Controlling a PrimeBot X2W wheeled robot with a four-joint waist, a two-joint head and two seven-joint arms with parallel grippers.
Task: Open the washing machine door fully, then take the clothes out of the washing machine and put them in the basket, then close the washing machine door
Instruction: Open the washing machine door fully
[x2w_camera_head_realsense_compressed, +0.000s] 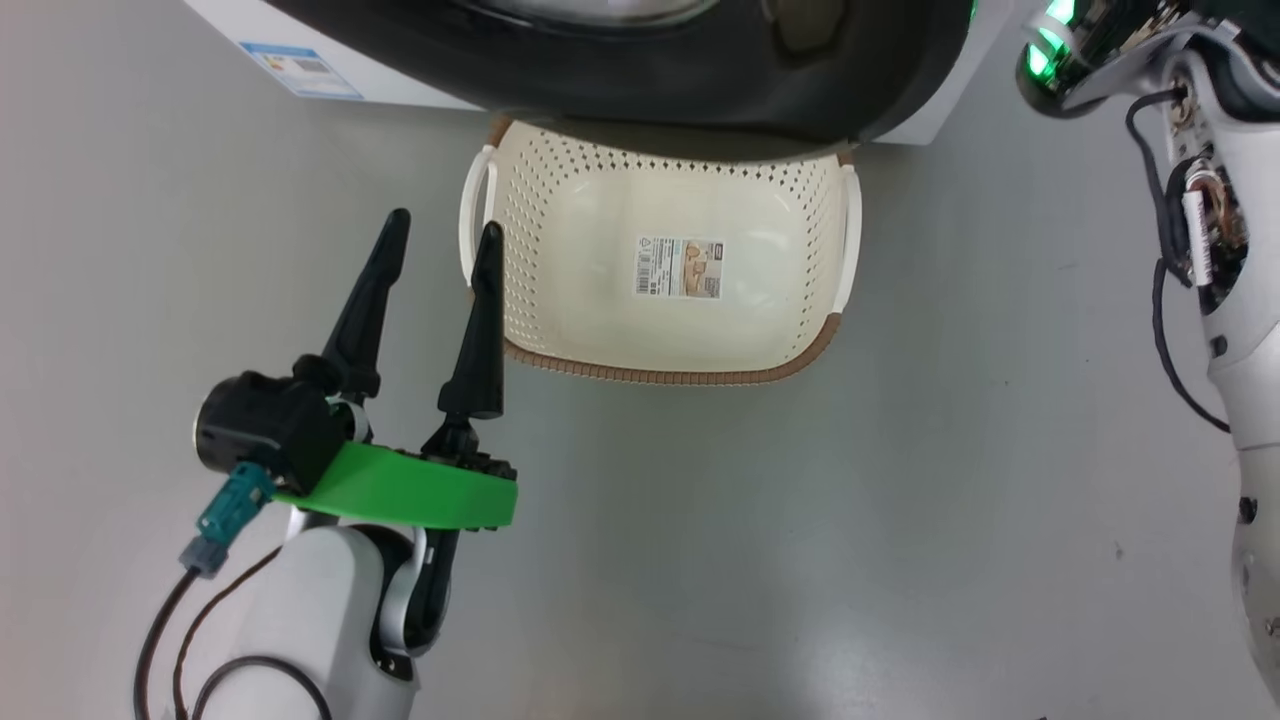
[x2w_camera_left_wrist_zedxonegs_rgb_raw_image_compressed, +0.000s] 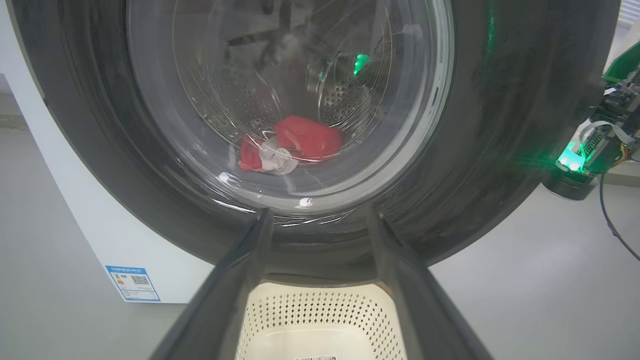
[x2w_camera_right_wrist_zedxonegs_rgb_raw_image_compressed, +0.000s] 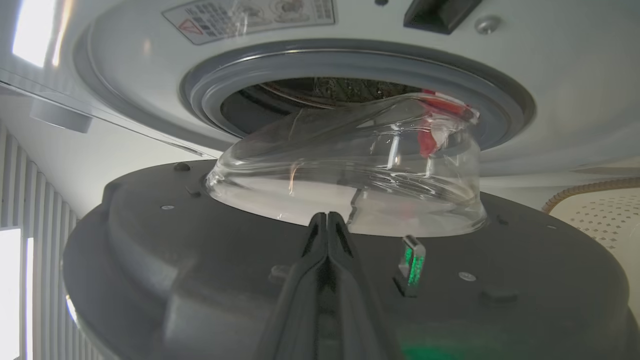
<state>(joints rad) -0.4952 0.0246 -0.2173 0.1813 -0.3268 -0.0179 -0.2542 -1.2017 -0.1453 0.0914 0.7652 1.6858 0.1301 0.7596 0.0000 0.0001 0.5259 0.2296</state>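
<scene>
- Two tools differ: the left tool (x2w_camera_head_realsense_compressed: 445, 222) is spread wide and empty, its long dark fingers just beside one handle of the cream-white perforated plastic basket (x2w_camera_head_realsense_compressed: 680, 372).
- Pressed shut and holding nothing, the right tool (x2w_camera_right_wrist_zedxonegs_rgb_raw_image_compressed: 326, 222) points along the inner face of the round black-rimmed glass door (x2w_camera_right_wrist_zedxonegs_rgb_raw_image_compressed: 175, 260), which is ajar.
- Behind that glass, bright red clothes (x2w_camera_left_wrist_zedxonegs_rgb_raw_image_compressed: 305, 137) lie in the drum of the white front-loading washing machine (x2w_camera_right_wrist_zedxonegs_rgb_raw_image_compressed: 550, 75).
- Below the door, the basket sits on the grey floor (x2w_camera_head_realsense_compressed: 900, 500).
</scene>
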